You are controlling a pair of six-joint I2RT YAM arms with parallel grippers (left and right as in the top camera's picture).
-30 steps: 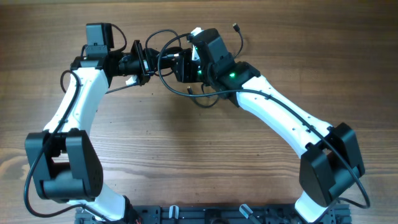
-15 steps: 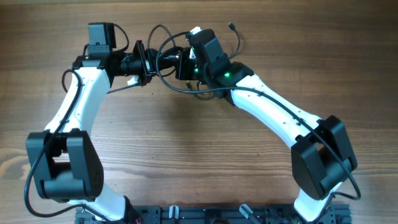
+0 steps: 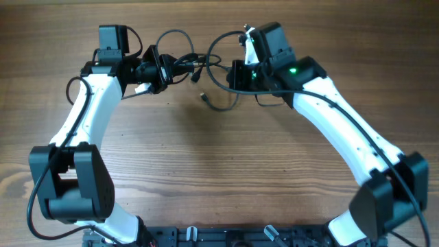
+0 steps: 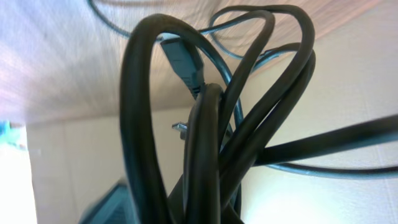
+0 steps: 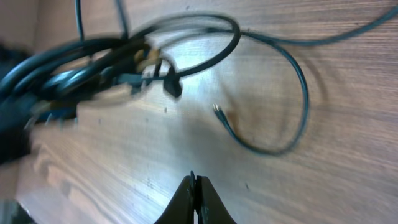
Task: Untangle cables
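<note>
Well, on the left side, the left gripper (image 3: 160,68) was pinching the cables (image 3: 180,64) in a messy bunch at the far side of the table (image 3: 206,171). Big black loops stuck out of the bunch & reached toward the middle. One thin end (image 3: 204,98) w/ a small plug hung in the air btw the two arms. On the right, the right gripper (image 5: 194,199) had its fingers pressed tight together w/ nothing in them, close to the loops.
</note>
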